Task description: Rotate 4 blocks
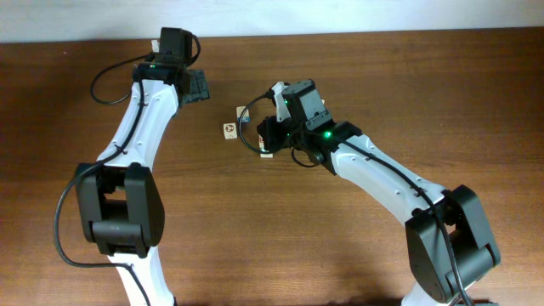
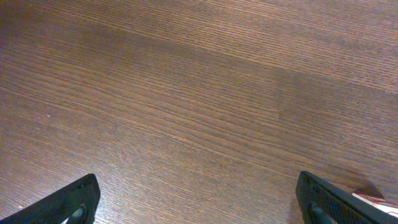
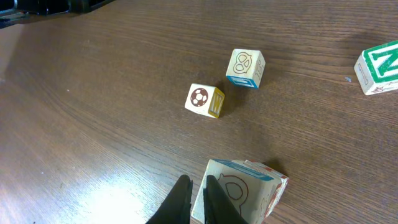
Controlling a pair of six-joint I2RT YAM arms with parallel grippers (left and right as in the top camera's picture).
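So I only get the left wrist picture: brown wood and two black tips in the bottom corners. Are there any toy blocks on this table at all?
Observer: Yes. The right wrist view shows a blue-faced block lying on the table.
Operator: Is it on its own?
Observer: No. A yellow-faced cube with a football mark sits close to it, not touching.
Operator: And what's the other arm doing?
Observer: The right claw is shut, with its tips right beside a nearer block and nothing held between them.
Operator: Anything green?
Observer: A green-lettered block sits at the far right edge of that view.
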